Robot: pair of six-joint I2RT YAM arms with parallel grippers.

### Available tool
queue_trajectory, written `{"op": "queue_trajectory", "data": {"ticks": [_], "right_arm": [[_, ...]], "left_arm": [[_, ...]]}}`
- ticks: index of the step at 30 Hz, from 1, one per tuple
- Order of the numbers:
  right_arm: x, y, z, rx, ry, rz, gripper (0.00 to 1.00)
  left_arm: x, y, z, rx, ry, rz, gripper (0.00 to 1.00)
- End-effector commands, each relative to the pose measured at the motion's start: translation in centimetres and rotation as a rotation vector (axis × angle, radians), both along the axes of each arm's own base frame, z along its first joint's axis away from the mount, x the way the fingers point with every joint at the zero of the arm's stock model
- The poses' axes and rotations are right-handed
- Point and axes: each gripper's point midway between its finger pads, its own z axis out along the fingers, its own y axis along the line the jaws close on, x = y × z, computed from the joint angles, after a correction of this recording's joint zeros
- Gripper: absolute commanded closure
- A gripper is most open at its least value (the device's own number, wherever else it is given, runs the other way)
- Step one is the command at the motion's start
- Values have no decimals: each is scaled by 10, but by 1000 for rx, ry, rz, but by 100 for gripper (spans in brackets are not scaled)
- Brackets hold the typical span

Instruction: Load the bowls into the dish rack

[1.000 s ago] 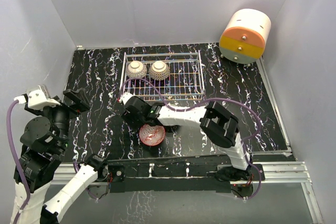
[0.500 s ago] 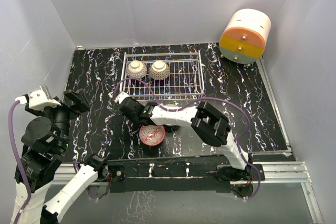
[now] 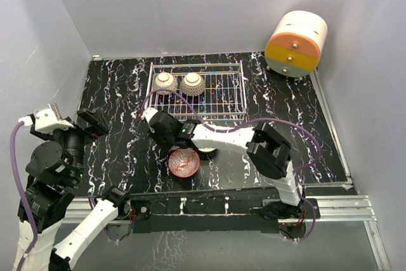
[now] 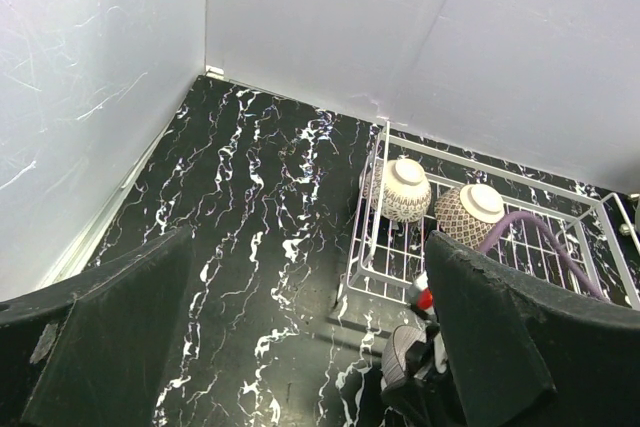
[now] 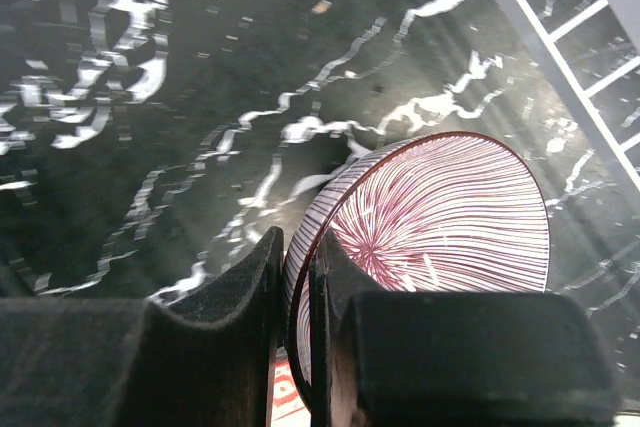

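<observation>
1. Pinching the rim of the pinkish bowl (image 5: pixel 440 237) with the right hand (image 5: pixel 296 247), its fingers drawn to a narrow gap with one on each side of the wall.
2. Holding that bowl tilted on edge just beside the near left corner of the dish rack (image 3: pixel 222 96), and showing fine maroon lines radiating from its centre.
3. Holding the left hand (image 4: pixel 310 337) wide apart and empty, well away from the rack.
4. Sitting upside down in the rack's far left part: left brown-and-white bowl (image 3: pixel 165 83) and right brown-and-white bowl (image 3: pixel 192 84).
5. Lying upright on the desk (image 3: pixel 120 93) below the right arm: red bowl (image 3: pixel 184 162).
</observation>
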Motion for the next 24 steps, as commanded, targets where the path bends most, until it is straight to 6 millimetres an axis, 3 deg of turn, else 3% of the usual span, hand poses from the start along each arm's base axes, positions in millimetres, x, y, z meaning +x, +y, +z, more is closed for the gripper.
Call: {"op": "queue_trajectory", "data": {"ticks": [1, 5, 8, 16, 19, 24], "right_arm": [[-8, 26, 97, 344, 41, 70, 92], [0, 10, 126, 521, 118, 57, 92], [6, -5, 172, 722, 137, 82, 92], [24, -53, 268, 1057, 184, 200, 92], [56, -78, 285, 1119, 159, 130, 92], [131, -123, 276, 1183, 134, -58, 92]], "left_arm": [[2, -1, 3, -8, -8, 3, 3], [1, -1, 2, -11, -9, 1, 3], [1, -1, 3, -13, -10, 0, 3], [2, -2, 3, -8, -6, -3, 3], [1, -2, 3, -12, -10, -4, 3], [1, -3, 5, -17, -13, -12, 3]]}}
